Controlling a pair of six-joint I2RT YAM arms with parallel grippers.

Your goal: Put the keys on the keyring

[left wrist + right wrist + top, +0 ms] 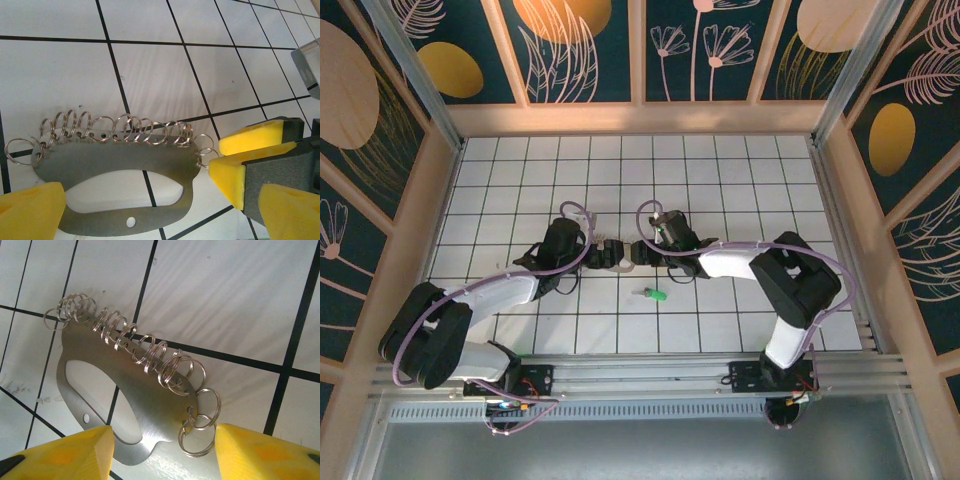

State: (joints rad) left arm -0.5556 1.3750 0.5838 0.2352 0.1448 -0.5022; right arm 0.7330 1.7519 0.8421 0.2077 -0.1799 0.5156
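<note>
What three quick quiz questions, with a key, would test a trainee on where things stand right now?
1. True or false: the green key already hangs on the keyring.
2. The left gripper is: A) shut on the key; B) open, straddling the keyring; C) shut on the keyring.
3. Fill in: the small rings line one long ____ of the keyring's plate.
Key: 1 false, the key lies loose on the table, apart from the keyring; 2 B; 3 edge.
</note>
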